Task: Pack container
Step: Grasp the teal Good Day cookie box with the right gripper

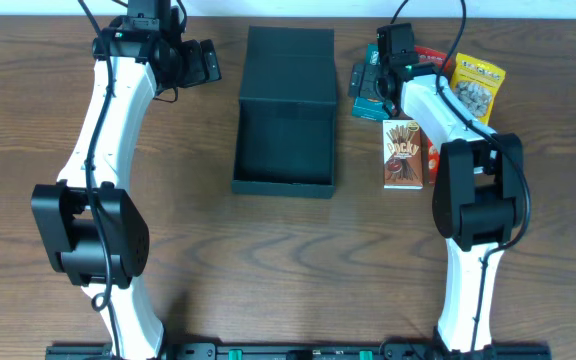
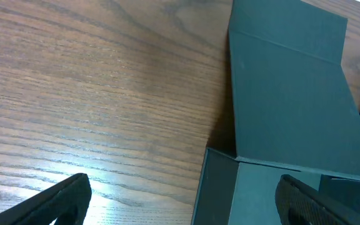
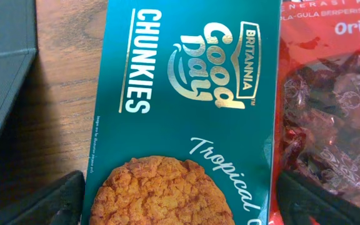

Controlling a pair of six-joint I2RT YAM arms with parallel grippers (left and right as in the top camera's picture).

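The dark teal-grey box (image 1: 284, 145) lies open at table centre, its flap lid (image 1: 290, 65) folded back; nothing shows inside it. It also shows in the left wrist view (image 2: 286, 94). My left gripper (image 1: 206, 62) is open and empty, just left of the lid; in its wrist view its fingers (image 2: 186, 203) straddle the box's left wall. My right gripper (image 1: 376, 85) is open, its fingers (image 3: 180, 203) on either side of a teal Good Day cookie box (image 3: 186, 94), close above it. Whether they touch it I cannot tell.
A red snack packet (image 3: 330, 106) lies right beside the cookie box. A yellow nut packet (image 1: 478, 88) and a Pocky-style box (image 1: 402, 154) lie right of the container, beside the right arm.
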